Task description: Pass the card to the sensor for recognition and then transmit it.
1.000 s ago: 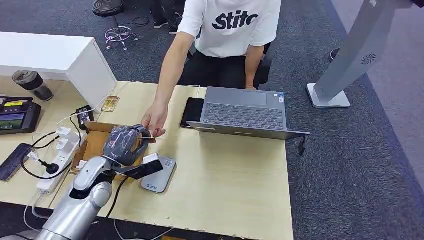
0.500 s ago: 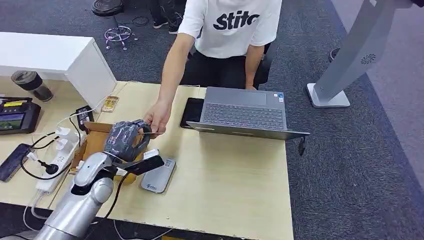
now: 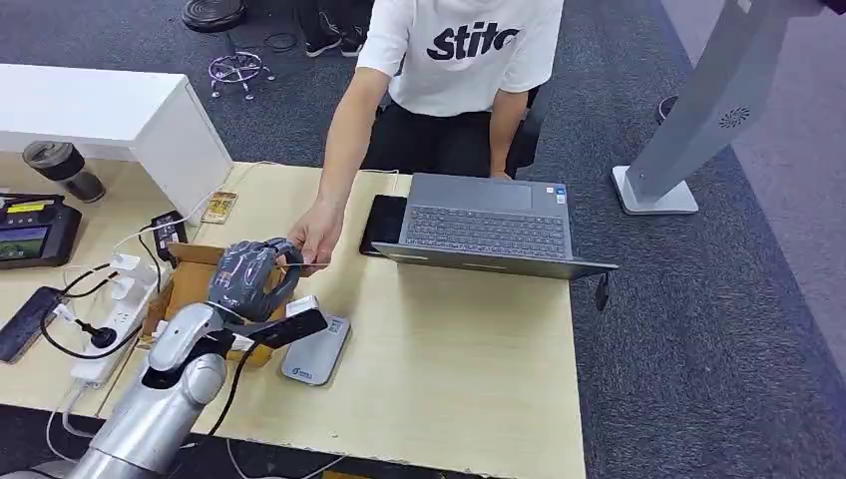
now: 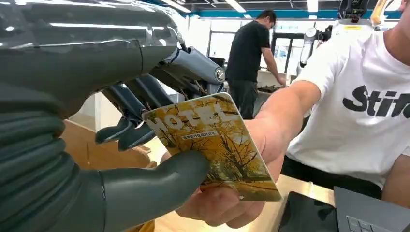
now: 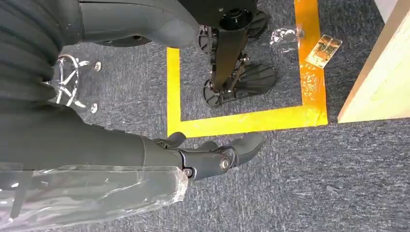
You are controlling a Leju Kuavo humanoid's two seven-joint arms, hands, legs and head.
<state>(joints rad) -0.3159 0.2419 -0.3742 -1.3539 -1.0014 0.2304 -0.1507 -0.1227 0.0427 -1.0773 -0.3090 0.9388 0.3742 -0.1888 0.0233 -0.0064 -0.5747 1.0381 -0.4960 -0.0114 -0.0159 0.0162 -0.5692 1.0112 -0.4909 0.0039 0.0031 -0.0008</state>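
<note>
Above the table, left hand (image 3: pixel 247 277) raised

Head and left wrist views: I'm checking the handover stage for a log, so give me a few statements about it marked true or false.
1. The left hand holds the card. True.
2. A person's hand also touches the card. True.
3. The card lies flat on the sensor. False: it is held above the table, beside the sensor.
4. The laptop is closed. False: it lies open.
5. The right hand holds a card. False: it hangs over the floor, holding nothing.
</note>
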